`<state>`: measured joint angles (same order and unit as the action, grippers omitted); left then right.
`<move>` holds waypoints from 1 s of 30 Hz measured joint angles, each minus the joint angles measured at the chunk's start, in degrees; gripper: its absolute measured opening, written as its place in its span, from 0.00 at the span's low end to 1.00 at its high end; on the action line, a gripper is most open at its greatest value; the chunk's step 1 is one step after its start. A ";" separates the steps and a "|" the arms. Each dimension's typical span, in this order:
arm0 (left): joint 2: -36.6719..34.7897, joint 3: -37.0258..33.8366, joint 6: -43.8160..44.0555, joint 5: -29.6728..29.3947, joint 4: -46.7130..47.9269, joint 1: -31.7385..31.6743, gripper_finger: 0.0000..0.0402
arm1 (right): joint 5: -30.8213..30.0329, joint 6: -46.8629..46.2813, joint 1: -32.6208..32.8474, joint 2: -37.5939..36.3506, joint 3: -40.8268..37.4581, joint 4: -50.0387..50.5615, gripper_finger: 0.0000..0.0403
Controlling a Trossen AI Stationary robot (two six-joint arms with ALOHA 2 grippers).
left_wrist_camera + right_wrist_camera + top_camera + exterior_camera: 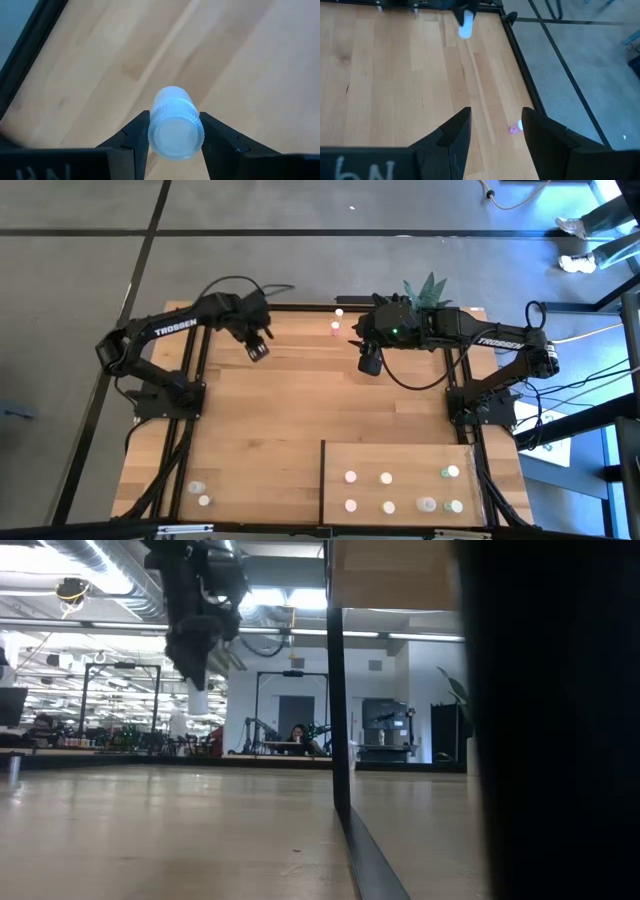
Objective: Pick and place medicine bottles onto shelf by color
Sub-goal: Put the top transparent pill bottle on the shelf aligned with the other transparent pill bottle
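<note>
The left gripper held a white bottle clamped in its jaws above the desk at eleven o'clock. The right gripper, jaws apart, was empty. Seven bottles stood on the shelf at five o'clock; several waited elsewhere.

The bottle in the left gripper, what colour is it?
Whitish, see-through. The medicine bottle shows best in the left wrist view, clamped in the left gripper.

7 bottles on the shelf
</note>
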<state>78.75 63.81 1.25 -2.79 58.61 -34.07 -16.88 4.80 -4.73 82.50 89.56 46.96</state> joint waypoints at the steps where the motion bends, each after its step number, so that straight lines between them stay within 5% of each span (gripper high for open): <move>1: 0.01 0.00 0.17 0.05 -1.07 1.44 0.34 | 0.00 -0.06 -0.02 0.00 0.00 0.02 0.44; 7: -0.01 0.00 3.11 1.60 -7.38 7.94 0.34 | 1.52 0.24 -0.02 0.00 -0.02 0.00 0.44; 17: 1.01 0.07 4.66 3.04 -15.44 16.37 0.34 | 18.79 4.72 0.00 0.00 -0.02 0.00 0.44; 30: 16.83 7.67 0.44 5.12 -17.14 20.85 0.34 | 30.27 4.74 0.00 0.00 -0.02 1.34 0.44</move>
<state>95.58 71.48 1.69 2.32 41.47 -13.23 13.38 9.54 -4.73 82.50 89.54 48.30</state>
